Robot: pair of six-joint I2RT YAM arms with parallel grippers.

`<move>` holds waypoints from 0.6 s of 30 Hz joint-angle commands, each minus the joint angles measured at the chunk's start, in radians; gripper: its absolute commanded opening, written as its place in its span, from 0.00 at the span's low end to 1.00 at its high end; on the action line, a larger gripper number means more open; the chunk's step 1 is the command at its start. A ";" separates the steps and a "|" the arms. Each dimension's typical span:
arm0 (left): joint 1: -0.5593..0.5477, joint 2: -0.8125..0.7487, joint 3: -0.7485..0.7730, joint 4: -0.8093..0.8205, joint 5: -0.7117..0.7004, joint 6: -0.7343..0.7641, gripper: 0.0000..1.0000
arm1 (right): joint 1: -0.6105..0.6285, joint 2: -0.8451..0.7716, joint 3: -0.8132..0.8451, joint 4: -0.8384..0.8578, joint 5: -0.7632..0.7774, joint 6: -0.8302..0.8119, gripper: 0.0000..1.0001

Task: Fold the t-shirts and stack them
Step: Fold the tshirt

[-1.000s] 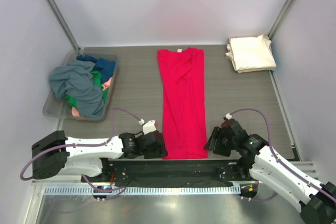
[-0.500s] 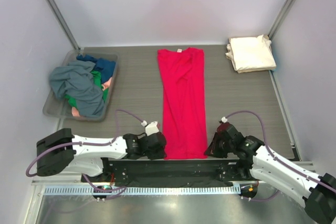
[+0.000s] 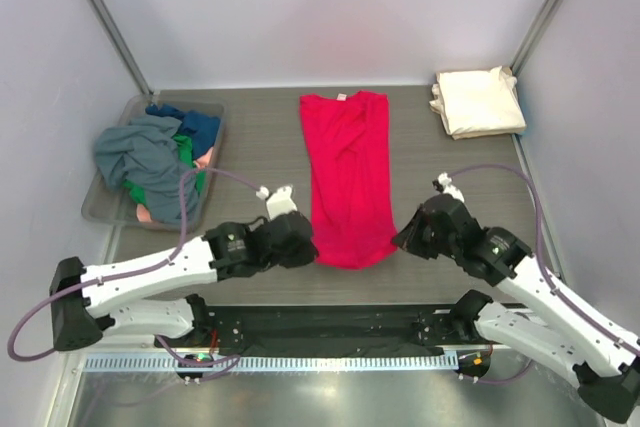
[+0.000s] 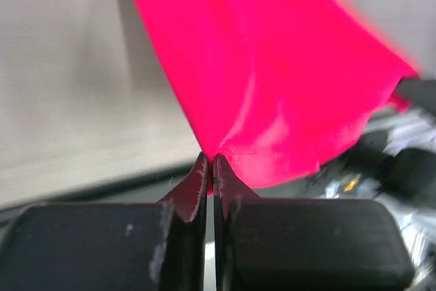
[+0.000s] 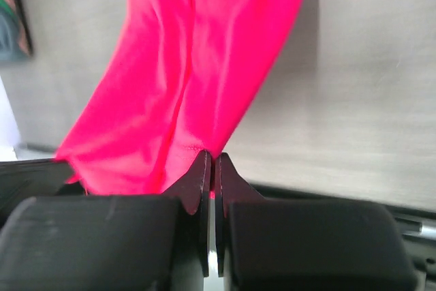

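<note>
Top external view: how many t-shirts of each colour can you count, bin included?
Red t-shirt: 1
Cream-white t-shirt: 1
Grey t-shirt: 1
Blue t-shirt: 1
Green t-shirt: 1
Pink t-shirt: 1
Total: 6 visible; the heap in the bin may hide more.

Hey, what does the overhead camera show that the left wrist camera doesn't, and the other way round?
Only the overhead view shows the clear bin heaped with crumpled shirts, the folded cream shirt in the far right corner, and the red shirt at full length, up to its collar. Only the left wrist view shows, close up, the left hand with its fingers pinched shut on that shirt's near hem corner, the cloth rising from them. Both show the red shirt and the grey table.
</note>
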 commanded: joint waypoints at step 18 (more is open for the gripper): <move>0.628 0.651 0.704 -0.009 0.230 0.581 0.00 | -0.402 0.855 0.658 0.237 -0.018 -0.452 0.01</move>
